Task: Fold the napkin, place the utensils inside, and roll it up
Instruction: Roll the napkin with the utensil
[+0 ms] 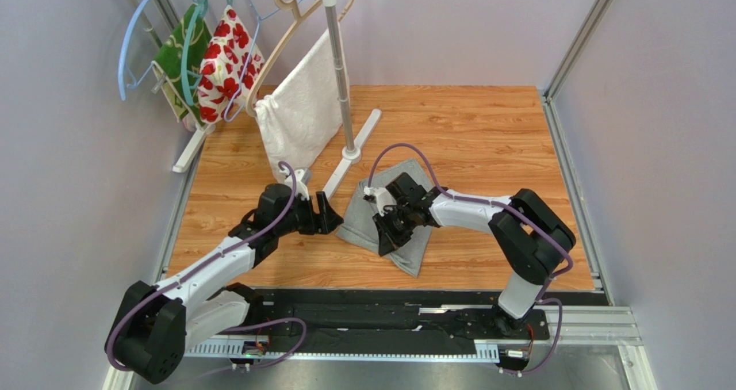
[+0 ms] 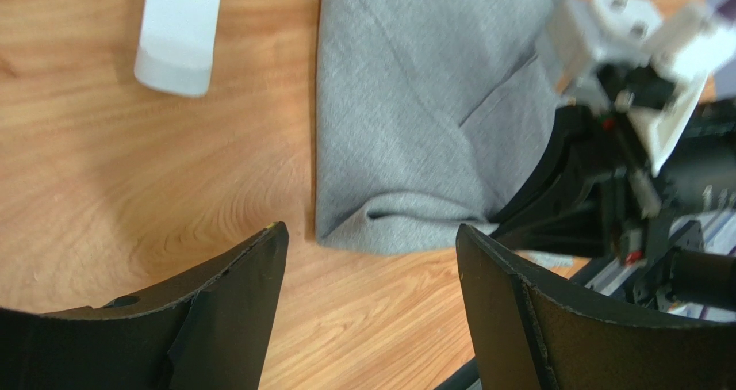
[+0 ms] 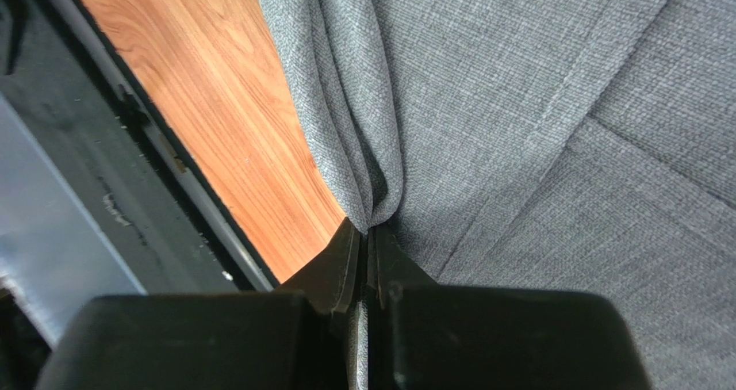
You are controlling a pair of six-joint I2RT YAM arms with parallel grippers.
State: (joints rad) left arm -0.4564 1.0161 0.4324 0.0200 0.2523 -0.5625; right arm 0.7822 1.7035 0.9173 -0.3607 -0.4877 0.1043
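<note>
While the left gripper [image 2: 371, 235] stands open, the right gripper [image 3: 368, 232] pinches the napkin [image 3: 536, 148].

No text, label, brand mark, number or sign can be read in any of the three views.
</note>
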